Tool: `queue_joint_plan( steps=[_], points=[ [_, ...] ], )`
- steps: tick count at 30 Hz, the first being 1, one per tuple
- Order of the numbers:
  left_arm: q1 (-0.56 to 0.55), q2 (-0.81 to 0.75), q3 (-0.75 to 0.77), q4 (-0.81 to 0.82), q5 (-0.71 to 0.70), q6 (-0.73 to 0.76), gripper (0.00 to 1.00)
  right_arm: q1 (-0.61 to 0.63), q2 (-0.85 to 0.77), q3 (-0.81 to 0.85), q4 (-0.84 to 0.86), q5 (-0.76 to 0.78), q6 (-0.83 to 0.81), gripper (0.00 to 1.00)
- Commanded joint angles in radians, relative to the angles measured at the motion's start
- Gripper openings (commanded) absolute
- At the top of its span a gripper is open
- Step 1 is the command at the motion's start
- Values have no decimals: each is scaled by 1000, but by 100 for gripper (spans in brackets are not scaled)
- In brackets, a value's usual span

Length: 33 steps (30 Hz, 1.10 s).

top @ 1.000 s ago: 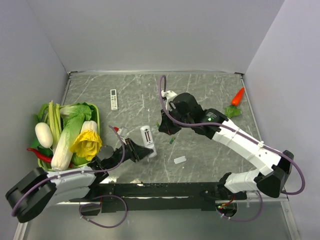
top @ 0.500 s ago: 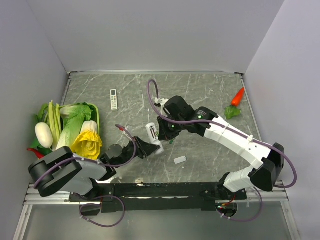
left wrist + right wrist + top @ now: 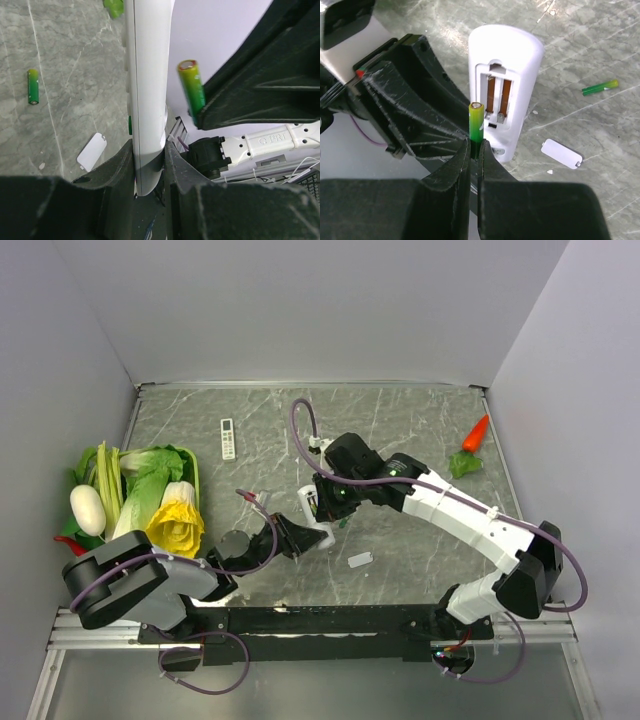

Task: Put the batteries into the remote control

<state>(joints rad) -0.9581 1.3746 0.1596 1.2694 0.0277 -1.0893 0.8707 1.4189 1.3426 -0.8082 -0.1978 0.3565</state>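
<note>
My left gripper [image 3: 298, 538] is shut on the lower end of the white remote control [image 3: 308, 506] and holds it up off the table; in the left wrist view the gripper [image 3: 149, 156] clamps the remote [image 3: 147, 75] edge-on. The remote's back [image 3: 520, 55] is open, showing the empty battery bay [image 3: 497, 97]. My right gripper [image 3: 326, 504] is shut on a green battery [image 3: 476, 120] and holds it upright just in front of the bay; the battery also shows in the left wrist view [image 3: 191, 90]. The second battery [image 3: 600, 88] lies on the table.
The loose back cover [image 3: 360, 560] lies on the table right of the remote. A slim remote with a screen [image 3: 228, 438] lies at the back left. A green basket [image 3: 190, 470] of vegetables stands at the left. A toy carrot [image 3: 474, 435] lies far right.
My left gripper has carried the remote to the right and raised it. My right gripper has moved left and down with the battery, closing on the open bay.
</note>
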Motion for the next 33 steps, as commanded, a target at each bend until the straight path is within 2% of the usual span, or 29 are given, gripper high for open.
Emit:
queue_joint_plan(
  steps=[1,13,21,33],
  points=[
    [-16,-6,31,165,-25,3,2,4,40,21,-17,40,41,0],
    [-31,35,34,232,-23,-35,2,7,58,33,-19,58,48,0],
    [-51,98,37,346,-17,-70,2,7,72,49,-25,55,48,4],
    [-57,7,20,274,-60,-23,2,8,46,7,-45,94,62,4]
  ],
)
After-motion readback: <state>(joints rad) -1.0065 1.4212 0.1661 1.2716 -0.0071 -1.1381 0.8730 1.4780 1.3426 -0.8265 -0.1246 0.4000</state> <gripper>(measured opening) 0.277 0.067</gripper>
